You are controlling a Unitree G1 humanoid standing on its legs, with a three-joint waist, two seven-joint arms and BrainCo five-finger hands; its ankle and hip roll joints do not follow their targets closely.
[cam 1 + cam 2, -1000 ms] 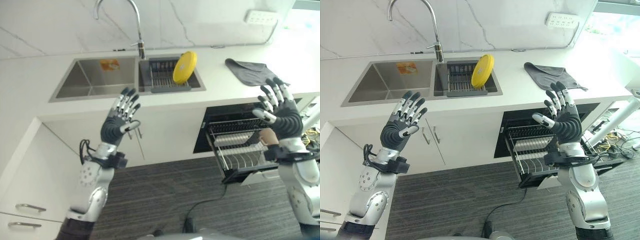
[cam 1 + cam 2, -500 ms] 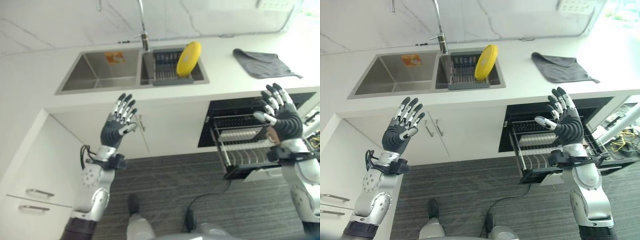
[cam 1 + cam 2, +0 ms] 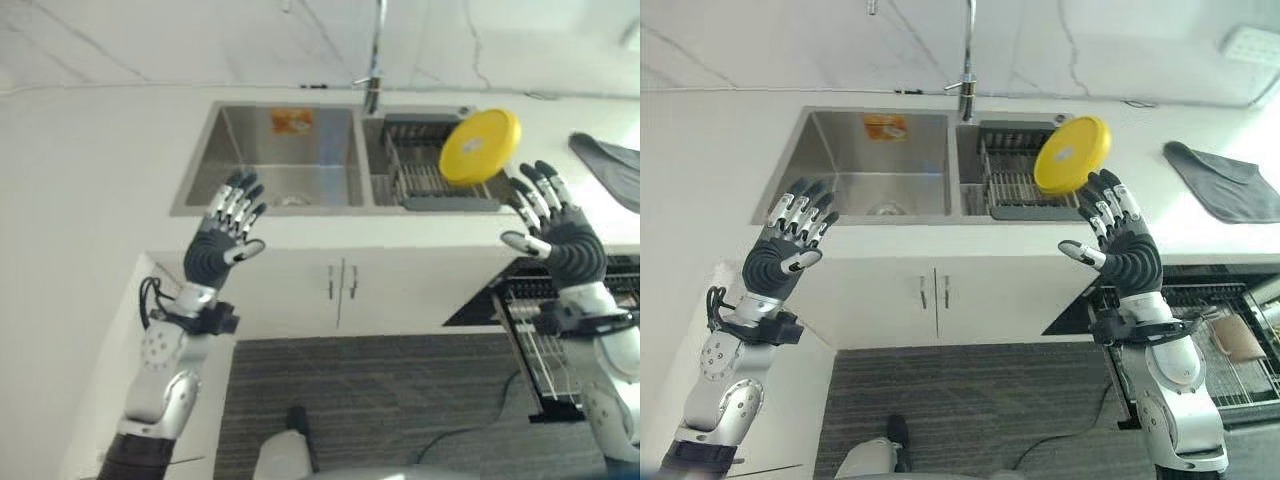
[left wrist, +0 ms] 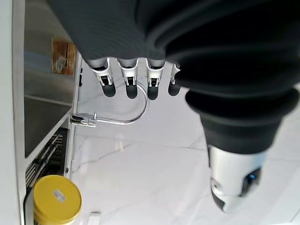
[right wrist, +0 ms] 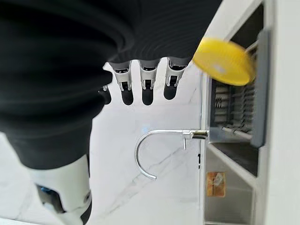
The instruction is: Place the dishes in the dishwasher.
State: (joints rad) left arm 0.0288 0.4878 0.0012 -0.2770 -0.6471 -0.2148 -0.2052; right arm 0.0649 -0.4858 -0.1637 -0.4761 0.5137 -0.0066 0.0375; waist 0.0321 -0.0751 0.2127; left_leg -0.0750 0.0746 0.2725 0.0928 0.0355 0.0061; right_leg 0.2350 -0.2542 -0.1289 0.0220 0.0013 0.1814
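A yellow plate (image 3: 479, 146) stands on edge in the grey drying rack (image 3: 425, 170) in the right basin of the sink; it also shows in the left wrist view as the plate (image 4: 56, 200) and in the right wrist view as the plate (image 5: 224, 61). My left hand (image 3: 218, 245) is raised in front of the counter edge below the left basin, open and holding nothing. My right hand (image 3: 1123, 248) is raised, open and bare, just right of and below the plate, apart from it. The dishwasher's pulled-out wire rack (image 3: 1230, 350) sits low at the right.
A steel double sink (image 3: 280, 160) with a curved tap (image 3: 966, 60) is set in the white counter (image 3: 90, 160). A grey cloth (image 3: 1230, 185) lies on the counter at the right. White cabinet doors (image 3: 930, 300) stand below the sink over a dark striped floor.
The camera has swung left, so the sink sits in the middle and the dishwasher has slid to the right edge. Both hands stay raised and open.
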